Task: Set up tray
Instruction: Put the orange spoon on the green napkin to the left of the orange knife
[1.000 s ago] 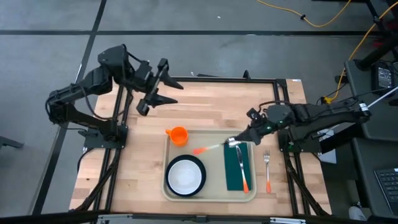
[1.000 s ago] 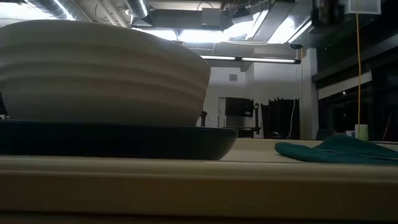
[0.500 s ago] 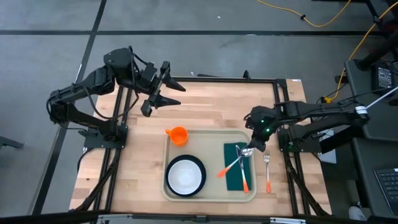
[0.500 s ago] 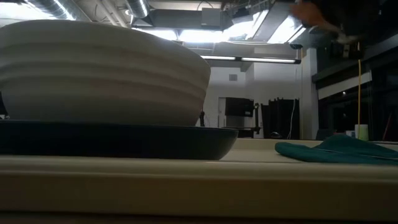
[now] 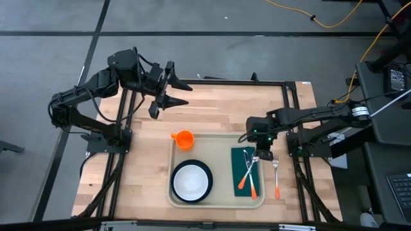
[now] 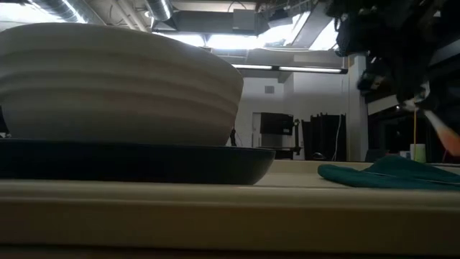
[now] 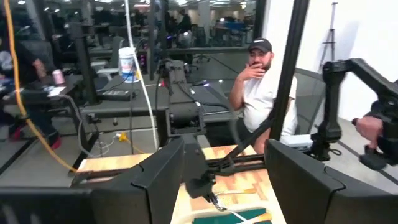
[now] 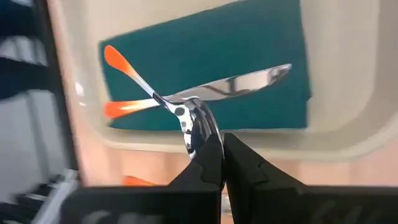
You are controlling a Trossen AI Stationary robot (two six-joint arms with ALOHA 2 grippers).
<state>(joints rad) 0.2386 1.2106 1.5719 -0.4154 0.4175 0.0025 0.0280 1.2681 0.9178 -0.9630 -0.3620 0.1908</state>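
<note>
The beige tray (image 5: 221, 168) lies at the table's middle near edge. It carries an orange cup (image 5: 183, 139), a white bowl on a dark plate (image 5: 191, 181) and a teal napkin (image 5: 244, 172). An orange-handled knife (image 5: 252, 181) lies on the napkin. My right gripper (image 5: 257, 156) hangs over the napkin's far end, shut on an orange-handled spoon (image 5: 246, 171). A fork (image 5: 276, 174) lies on the wood just right of the tray. My left gripper (image 5: 172, 91) is open, raised over the table's far left part. My right gripper (image 8: 221, 140) pinches the spoon's metal bowl (image 8: 194, 121) between its two fingertips, coming from above and pointing down. The spoon is lifted clear, and its orange handle end (image 6: 449, 140) slants down over the napkin (image 6: 388, 173) toward the table's near edge.
Bare wood is free on the tray's left and along the far side of the table. A dark metal frame runs round the table's edges. A person sits beyond the table in the left wrist view (image 7: 264, 93).
My right gripper has come down over the napkin's far end. The spoon has turned about in its hold: its handle pointed toward the table's left, and now slants toward the near edge over the napkin.
</note>
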